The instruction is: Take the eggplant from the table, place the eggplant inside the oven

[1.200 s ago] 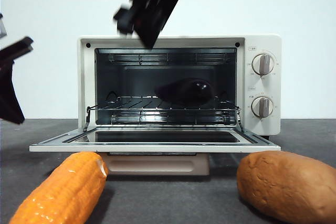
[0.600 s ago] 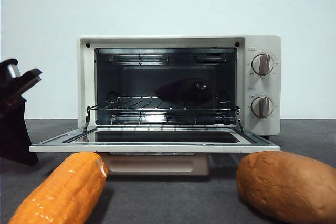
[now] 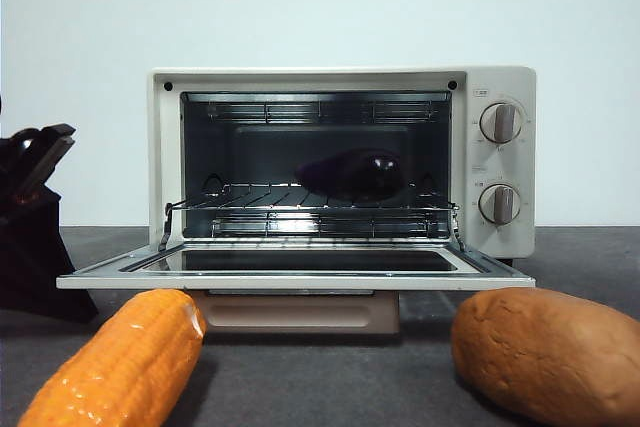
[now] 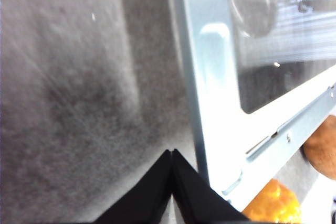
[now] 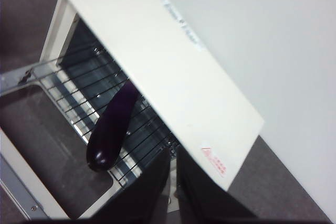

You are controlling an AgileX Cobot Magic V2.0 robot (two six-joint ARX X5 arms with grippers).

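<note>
The glossy dark purple eggplant (image 5: 112, 129) lies on the wire rack (image 3: 310, 209) inside the cream-white toaster oven (image 3: 505, 162), long axis running diagonally, rounded end to the right and toward the dropped glass door (image 3: 300, 269). Its position matches a second ago; the dark arm above the oven has gone. The left hand (image 4: 171, 156), jaws pressed together, has sunk beside the door's corner over the grey tabletop (image 3: 320, 377). The right hand (image 5: 175, 153) hangs above the oven, jaws together. The orange corn cob (image 3: 120, 367) and brown potato-like lump (image 3: 550, 352) are cut off by the frame.
</note>
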